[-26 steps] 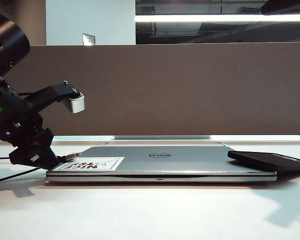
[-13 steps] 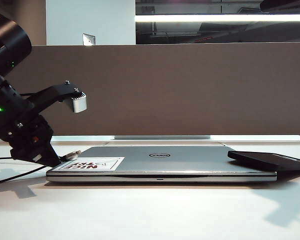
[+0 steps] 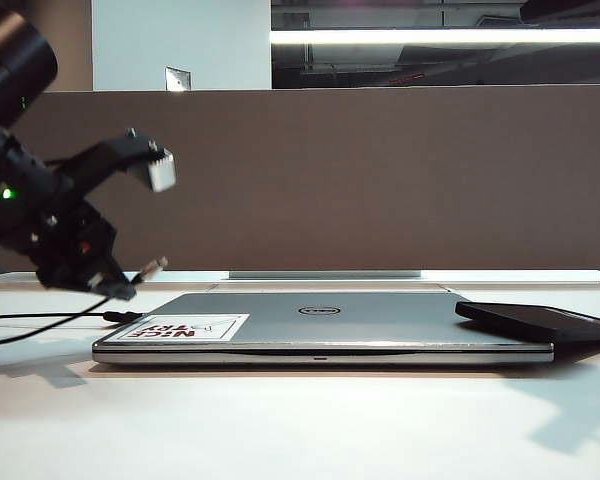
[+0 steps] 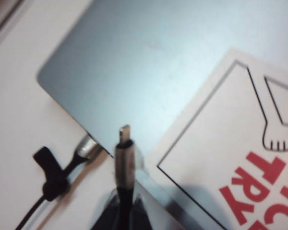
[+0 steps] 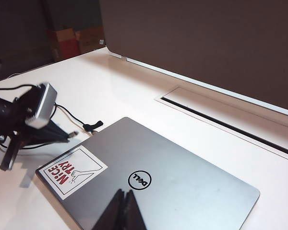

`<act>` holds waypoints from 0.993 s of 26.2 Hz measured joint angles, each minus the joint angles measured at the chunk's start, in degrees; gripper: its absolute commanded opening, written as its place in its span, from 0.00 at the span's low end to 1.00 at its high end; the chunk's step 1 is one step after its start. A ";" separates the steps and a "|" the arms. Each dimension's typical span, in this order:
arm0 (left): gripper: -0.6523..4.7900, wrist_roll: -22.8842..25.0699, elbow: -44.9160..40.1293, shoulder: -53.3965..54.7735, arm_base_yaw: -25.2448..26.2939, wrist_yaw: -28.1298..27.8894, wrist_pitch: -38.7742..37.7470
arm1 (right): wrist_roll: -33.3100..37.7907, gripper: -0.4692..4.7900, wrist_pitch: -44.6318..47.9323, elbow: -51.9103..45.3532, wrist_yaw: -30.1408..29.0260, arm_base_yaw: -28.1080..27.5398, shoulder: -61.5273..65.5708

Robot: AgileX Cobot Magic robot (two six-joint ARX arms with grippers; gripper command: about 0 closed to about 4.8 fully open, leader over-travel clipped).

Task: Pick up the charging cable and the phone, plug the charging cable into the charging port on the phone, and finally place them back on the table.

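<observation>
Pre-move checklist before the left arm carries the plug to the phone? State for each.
1. Left claw shut on the charging cable: ok.
2. Plug lifted off the laptop, exterior view: ok.
3. Cord slack trailing on the table: ok.
4. Phone picked up: not ok, it lies on the laptop's right end, overhanging.
5. Right claw shut, empty, above the laptop lid, in its wrist view: not ok for a grasp.
6. Charging port facing the plug: cannot tell.
</observation>
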 measured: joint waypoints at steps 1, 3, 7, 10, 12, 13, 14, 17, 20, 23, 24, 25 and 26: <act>0.11 -0.83 0.00 -0.57 0.00 0.00 -0.02 | 0.35 0.09 0.00 0.00 0.00 0.00 0.00; 0.11 -2.93 0.00 -2.12 0.00 0.00 -0.22 | 1.90 0.09 0.00 0.00 0.02 0.00 0.00; 0.11 -6.88 0.00 -5.68 -0.17 0.00 -0.48 | 5.66 0.09 0.02 0.00 1.09 0.00 0.00; 0.11 -10.29 0.00 -8.61 -3.21 -0.02 -0.92 | 8.28 0.09 0.02 0.00 1.57 0.00 0.00; 0.11 -12.17 0.00 -9.68 -5.70 0.02 -0.87 | 10.08 0.09 0.00 0.00 2.89 0.00 0.00; 0.11 -13.31 0.00 -9.99 -6.91 0.04 -0.87 | 11.63 0.09 -0.15 0.11 3.78 0.00 0.00; 0.11 -14.49 0.00 -10.08 -7.96 0.04 -0.90 | 12.81 0.09 -0.48 0.37 4.48 0.00 0.02; 0.11 -20.72 0.00 -10.60 -11.02 0.04 -1.14 | 14.56 0.09 -1.86 1.90 7.54 0.00 0.00; 0.11 -26.75 0.00 -10.88 -14.34 0.02 -1.09 | 14.84 0.09 -6.14 3.85 11.72 -0.07 -0.02; 0.11 -32.17 0.77 -10.88 -17.33 0.04 -1.99 | 14.91 0.09 -11.10 4.61 13.81 -0.66 -0.02; 0.11 -33.59 1.36 -10.91 -17.97 0.07 -2.27 | 15.21 0.09 -12.20 4.74 13.99 -1.11 0.00; 0.11 -34.67 1.90 -10.97 -18.47 0.07 -2.62 | 15.69 0.09 -13.16 4.94 14.05 -1.68 0.00; 0.11 -35.89 2.58 -11.15 -18.91 0.09 -2.97 | 16.74 0.09 -13.84 5.01 14.08 -2.60 0.00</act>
